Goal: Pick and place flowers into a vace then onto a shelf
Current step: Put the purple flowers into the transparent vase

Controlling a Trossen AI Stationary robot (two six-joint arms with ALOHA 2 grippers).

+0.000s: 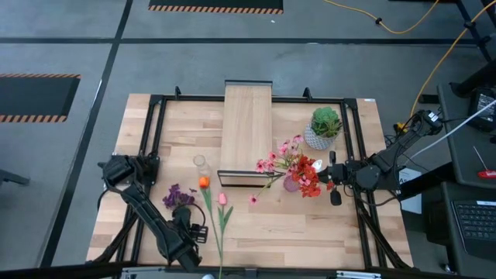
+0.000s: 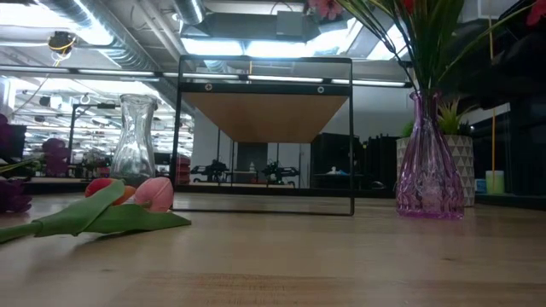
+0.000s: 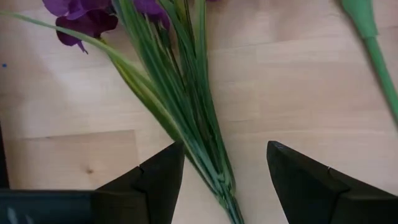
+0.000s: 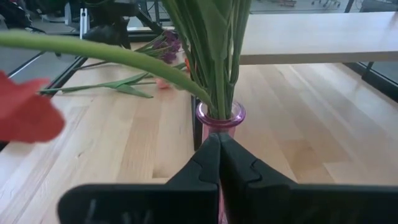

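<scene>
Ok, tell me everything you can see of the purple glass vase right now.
The purple glass vase is clear, tinted, ribbed glass with a bulbous base, narrow neck and flared rim. It stands upright on the wooden table, near the shelf's front right corner, before the white potted plant. It holds green-stemmed pink and red flowers. The right gripper is at its neck, fingers together.

Wooden table (image 1: 310, 225) bearing shelf (image 1: 246, 132), flowers (image 1: 213, 203)

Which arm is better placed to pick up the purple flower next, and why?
The left. Its gripper is open and straddles the purple flower's stems on the table. The right gripper is shut beside the pink vase, across the table.
</scene>
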